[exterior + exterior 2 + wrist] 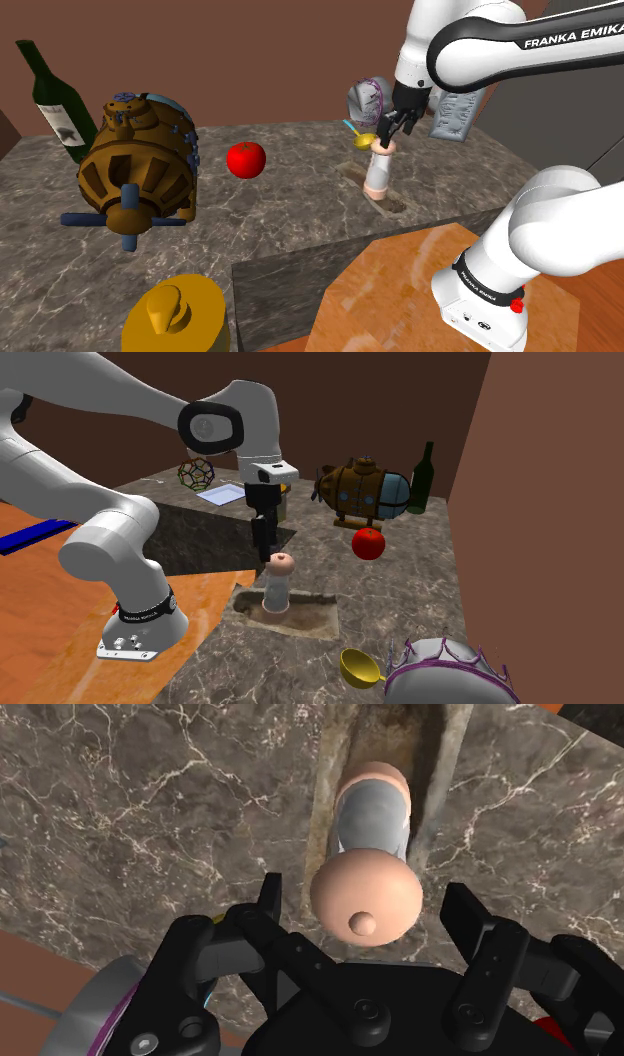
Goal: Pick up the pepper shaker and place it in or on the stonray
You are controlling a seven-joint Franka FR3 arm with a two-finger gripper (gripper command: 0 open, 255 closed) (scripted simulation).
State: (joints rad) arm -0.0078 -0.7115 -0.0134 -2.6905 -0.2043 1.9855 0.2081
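Marble counter [300,210]: grey, veined, and carrying everything named below.
Left end, shoulder view: a green wine bottle [50,100] and a brown submarine model [140,165] stand well apart from the hand.
Middle: a red apple [245,159] sits between the submarine model and the tray, clear of both.
Stone tray [400,207]: a shallow brown trough lying on the counter, to the shoulder view's right of the apple.
Pepper shaker [378,175]: stands inside the tray with its base on the tray floor.
Shaker's long axis: vertical. The pale rounded knob points straight up and the wider foot points down.
Gripper [386,133]: hangs directly over the shaker and points down along that same axis.
Hand state: the two black fingers [268,904] are spread apart. In the wrist view the knob lies midway between them and touches neither, so nothing is held.
Height: the fingertips sit at or just above the knob. Which of the two cannot be told.
Deciding relation: the shaker lies straight below the hand, on the hand's centre line, with a gap on both sides.
Judgement: with the shaker upright in the tray, the placing looks done.
Next move, as a guess: a straight rise along the shaker's axis would suit. Sideways drift could let a finger clip the knob and tip the tall, narrow body.
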